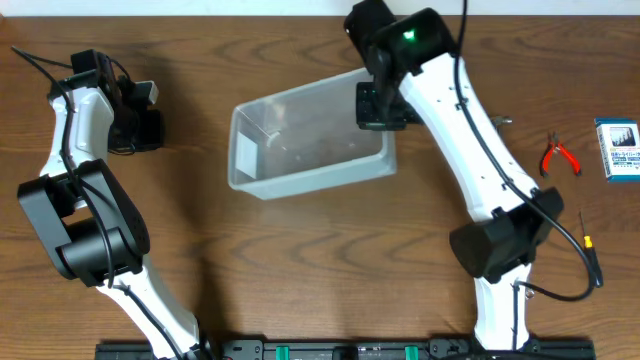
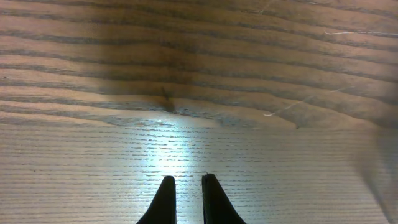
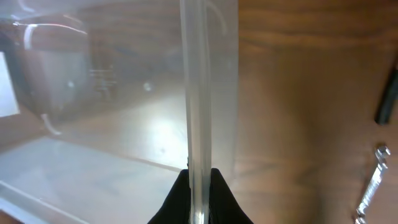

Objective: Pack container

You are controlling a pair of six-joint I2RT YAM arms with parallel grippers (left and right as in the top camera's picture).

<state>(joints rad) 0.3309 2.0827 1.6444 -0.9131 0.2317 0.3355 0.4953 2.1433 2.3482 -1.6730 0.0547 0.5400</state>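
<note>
The right jaws are pressed together on the container's (image 3: 199, 93) thin clear side wall. Their two black fingertips (image 3: 177, 202) pinch it from either side just under the rim. In the overhead view this grip sits at the middle of the container's right end wall, with the right arm (image 1: 470, 140) reaching in over that wall from the near right.

The container is a clear rectangular plastic tub held open side up, its right end lifted, near the middle of the wooden tabletop (image 1: 200, 60). It is turned slightly askew and has a white label (image 1: 245, 155) on its left end wall. Nothing clearly shows inside it.

The left jaws stand almost together, with only a slim gap between the fingertips (image 2: 165, 196). They hold nothing and point down at bare wood grain. The left arm (image 1: 75, 130) is at the far left of the tabletop, well apart from the tub.

To the right of the right arm lie red-handled pliers (image 1: 558, 157). A small blue-and-white box (image 1: 618, 148) is just beside them at the edge of the view.
</note>
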